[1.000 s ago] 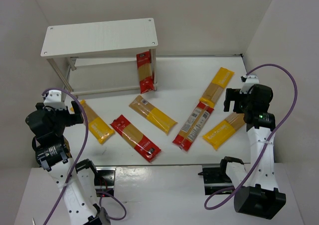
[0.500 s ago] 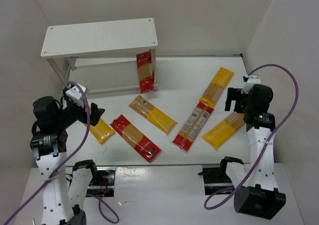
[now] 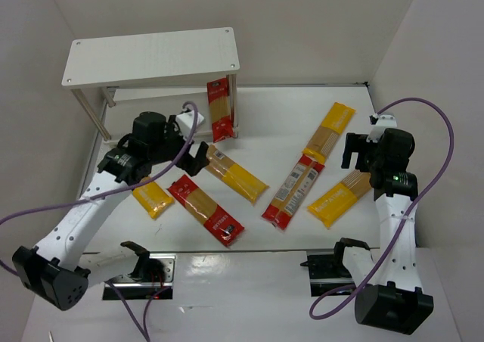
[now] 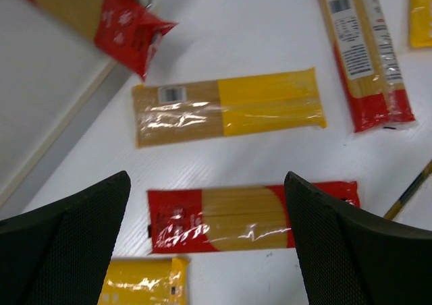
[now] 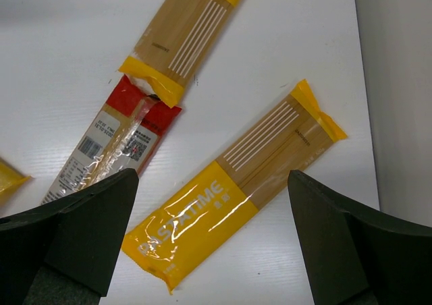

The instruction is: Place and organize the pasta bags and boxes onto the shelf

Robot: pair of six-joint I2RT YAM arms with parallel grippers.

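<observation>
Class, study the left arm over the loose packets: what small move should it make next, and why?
Probably move the left gripper on to the right, toward the red spaghetti packet with white labels. Its fingers stand open and empty, that packet lies flat to their right, and it is not yet on the shelf.

Between two wide-spread dark fingers (image 5: 74,231), a near yellow packet (image 5: 229,214) lies diagonally on a white table (image 5: 67,48), a red packet (image 5: 111,146) touching a far yellow packet (image 5: 185,32).
</observation>
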